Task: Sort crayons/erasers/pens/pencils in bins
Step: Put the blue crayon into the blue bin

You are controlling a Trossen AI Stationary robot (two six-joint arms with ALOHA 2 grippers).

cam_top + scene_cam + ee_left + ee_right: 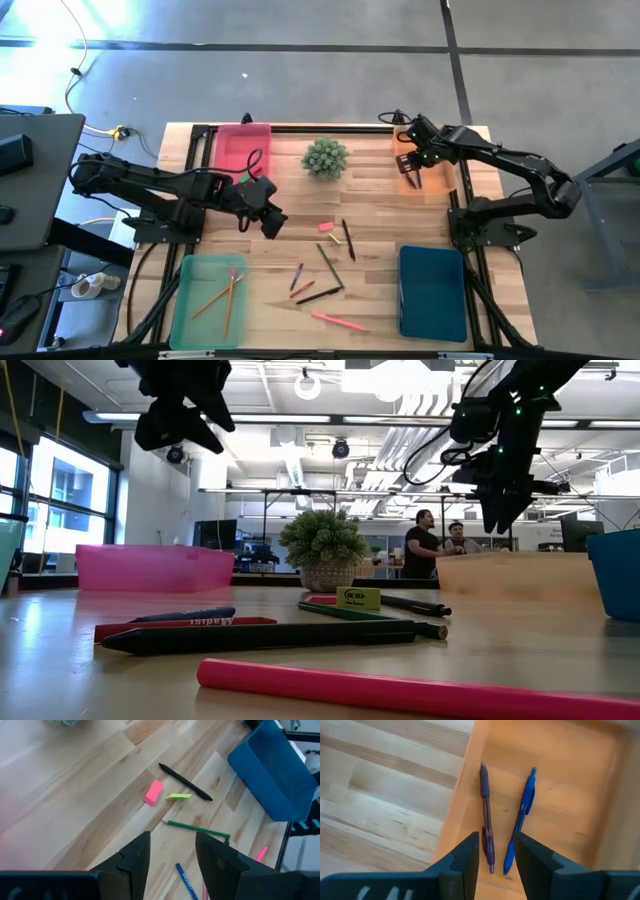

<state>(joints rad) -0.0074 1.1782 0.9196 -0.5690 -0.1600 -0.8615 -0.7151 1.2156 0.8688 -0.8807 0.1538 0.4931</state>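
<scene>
Right gripper (495,852) released, fingers apart, empty, above orange bin (432,172) right of plant (325,157); two pens (486,815) lie inside. Left gripper (172,851) released, empty, above worktop (380,230) left of plant, by pink bin (240,148).

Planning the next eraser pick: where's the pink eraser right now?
The pink eraser lies mid-table in the high view, just in front of the plant, beside the small yellow eraser and the black pen.
</scene>
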